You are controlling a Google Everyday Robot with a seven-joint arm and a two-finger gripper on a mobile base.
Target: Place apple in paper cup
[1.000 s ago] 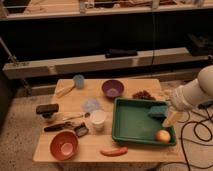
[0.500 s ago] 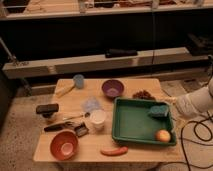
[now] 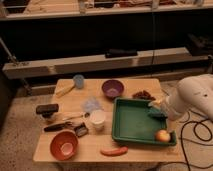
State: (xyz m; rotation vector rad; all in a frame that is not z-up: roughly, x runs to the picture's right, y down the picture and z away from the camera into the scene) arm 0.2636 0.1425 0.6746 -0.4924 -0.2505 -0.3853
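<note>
The apple (image 3: pixel 162 135), yellow-orange with a red blush, lies in the front right corner of the green tray (image 3: pixel 131 137). The white paper cup (image 3: pixel 97 120) stands upright on the table just left of the tray. My gripper (image 3: pixel 158 111) hangs from the white arm (image 3: pixel 195 96) over the tray's right side. It is above and a little behind the apple, apart from it, and nothing shows held in it.
A light blue cup (image 3: pixel 78 80), a pale yellow wedge (image 3: pixel 64 90) and a purple bowl (image 3: pixel 112 88) stand at the back. An orange bowl (image 3: pixel 64 145), a sausage-like item (image 3: pixel 113 150), a dark block (image 3: pixel 47 109) and tools (image 3: pixel 62 126) lie front left. A cable (image 3: pixel 196 131) lies on the floor to the right.
My gripper has come down over the tray's right side. The apple and the cup have not moved.
</note>
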